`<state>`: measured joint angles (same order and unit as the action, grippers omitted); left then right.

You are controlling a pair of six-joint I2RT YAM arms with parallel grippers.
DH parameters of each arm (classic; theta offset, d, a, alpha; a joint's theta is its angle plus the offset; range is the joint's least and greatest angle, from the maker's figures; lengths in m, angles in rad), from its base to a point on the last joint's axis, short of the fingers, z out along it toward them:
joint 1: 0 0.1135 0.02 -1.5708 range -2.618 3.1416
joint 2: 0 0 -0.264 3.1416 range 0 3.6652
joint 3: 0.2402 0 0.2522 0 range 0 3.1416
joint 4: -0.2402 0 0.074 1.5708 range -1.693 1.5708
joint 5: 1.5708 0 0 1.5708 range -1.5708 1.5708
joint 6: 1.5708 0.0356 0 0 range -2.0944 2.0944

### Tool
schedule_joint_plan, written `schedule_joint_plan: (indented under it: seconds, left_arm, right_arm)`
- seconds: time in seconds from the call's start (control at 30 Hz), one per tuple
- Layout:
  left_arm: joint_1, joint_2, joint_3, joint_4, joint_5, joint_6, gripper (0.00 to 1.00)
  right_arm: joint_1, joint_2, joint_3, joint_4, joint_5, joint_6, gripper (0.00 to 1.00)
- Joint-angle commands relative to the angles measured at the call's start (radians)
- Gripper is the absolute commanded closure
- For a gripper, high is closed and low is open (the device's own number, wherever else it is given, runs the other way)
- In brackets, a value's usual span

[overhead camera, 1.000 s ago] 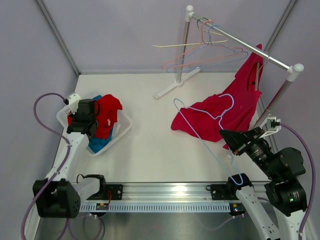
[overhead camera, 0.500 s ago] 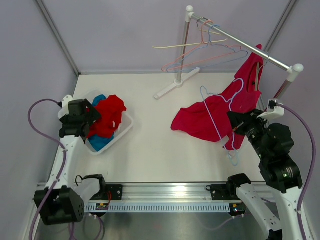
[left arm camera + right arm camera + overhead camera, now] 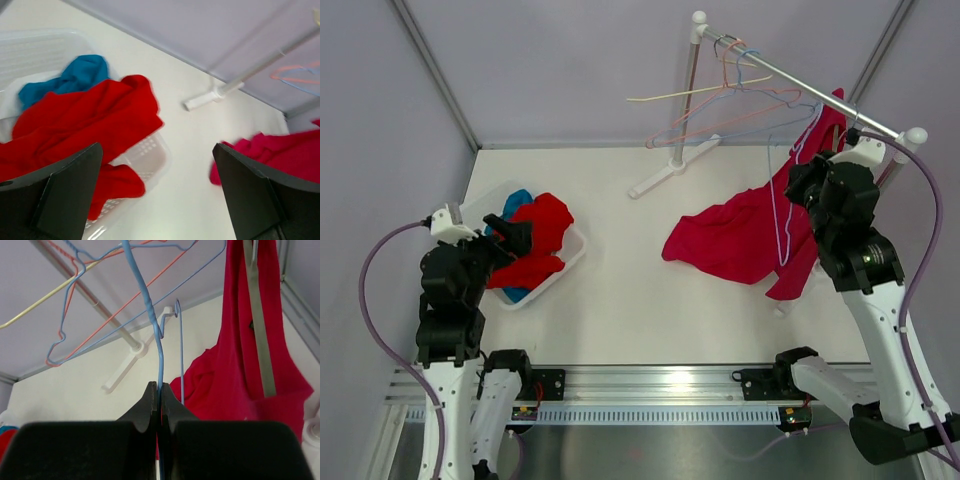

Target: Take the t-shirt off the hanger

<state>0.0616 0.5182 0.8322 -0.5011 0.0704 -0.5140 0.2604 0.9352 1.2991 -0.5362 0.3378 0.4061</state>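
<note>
Over on the right arm [image 3: 865, 270], the right jaws are clenched tight on the thin wire of a blue hanger [image 3: 160, 360]. The wire rises straight up out of them, bare, bending toward the top of the wrist view. These jaws are raised high, close under the rail of the rack [image 3: 810, 90]. The crimson t-shirt [image 3: 240, 365] is just to their right in the wrist view, hanging from up by the rail. From above, its lower half [image 3: 740, 235] spreads over the table [image 3: 640, 290] below the jaws and to their left. Whether any part of the hanger sits inside the cloth, I can't tell. Above and left of the right jaws, spare hangers [image 3: 720, 110] in pink, yellow and blue dangle on the rail.

Now the left arm [image 3: 450, 290]. The left jaws are wide open and released, with nothing between them. Both fingers [image 3: 65, 195] frame the wrist view. Ahead of them and to the left sits a white basket [image 3: 150, 160]. A red shirt [image 3: 90, 120] is heaped in it, one fold spilling over the rim nearest the jaws. A blue cloth [image 3: 80, 75] lies beyond the red one. The crimson t-shirt shows far ahead to the right, well apart from these jaws.
</note>
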Motion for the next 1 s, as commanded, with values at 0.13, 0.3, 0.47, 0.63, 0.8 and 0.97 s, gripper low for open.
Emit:
schedule_joint_plan:
  seconds: [0.13, 0.3, 0.47, 0.63, 0.8, 0.97]
  left_arm:
    - [-0.167, 0.011, -0.005, 0.076, 0.526, 0.002, 0.01]
    - [-0.311, -0.067, -0.051, 0.076, 0.603, 0.038, 0.01]
    - [-0.403, -0.11, -0.129, 0.076, 0.666, 0.098, 0.01]
    - [-0.46, -0.119, -0.22, 0.099, 0.637, 0.12, 0.01]
    - [-0.487, -0.129, -0.228, 0.099, 0.64, 0.127, 0.01]
    - [-0.505, -0.144, -0.242, 0.101, 0.634, 0.123, 0.01]
  right_arm:
    - [0.023, 0.151, 0.203, 0.097, 0.156, -0.171, 1.0]
    - [0.063, 0.23, 0.27, 0.124, 0.201, -0.245, 1.0]
    - [0.088, 0.31, 0.327, 0.125, 0.251, -0.312, 1.0]
    - [0.097, 0.376, 0.354, 0.154, 0.311, -0.355, 1.0]
    - [0.097, 0.47, 0.385, 0.177, 0.365, -0.374, 1.0]
    - [0.097, 0.537, 0.419, 0.193, 0.394, -0.398, 1.0]
